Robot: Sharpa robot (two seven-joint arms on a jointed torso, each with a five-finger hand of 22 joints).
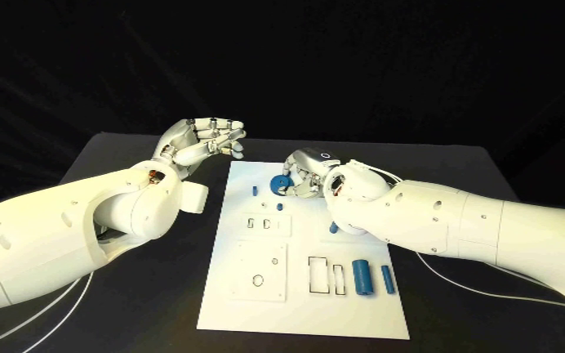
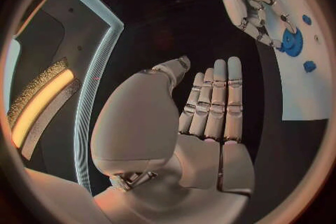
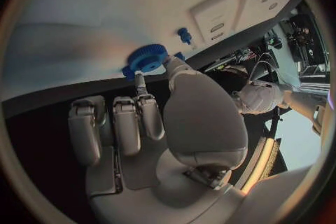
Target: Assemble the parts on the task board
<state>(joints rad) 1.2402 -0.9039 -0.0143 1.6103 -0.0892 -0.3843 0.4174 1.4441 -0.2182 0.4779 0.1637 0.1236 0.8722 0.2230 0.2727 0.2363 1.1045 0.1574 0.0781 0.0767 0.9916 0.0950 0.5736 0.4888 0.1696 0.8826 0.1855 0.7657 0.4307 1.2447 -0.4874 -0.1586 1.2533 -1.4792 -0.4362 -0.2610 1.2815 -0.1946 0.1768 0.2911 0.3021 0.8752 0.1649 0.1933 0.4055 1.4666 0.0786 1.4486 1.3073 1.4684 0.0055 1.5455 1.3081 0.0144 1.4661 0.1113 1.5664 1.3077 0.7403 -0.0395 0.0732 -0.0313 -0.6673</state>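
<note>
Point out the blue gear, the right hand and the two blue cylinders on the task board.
blue gear (image 1: 282,184), head view, on its round face.
right hand (image 1: 309,172), head view, on the back of the hand over the gear.
blue cylinders (image 1: 362,276), head view, on the middle of the thicker one.

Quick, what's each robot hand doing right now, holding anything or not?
Left robot hand: holds nothing, fingers loosely curled, raised beside the board.
Right robot hand: pinches the blue gear on the board.
</note>
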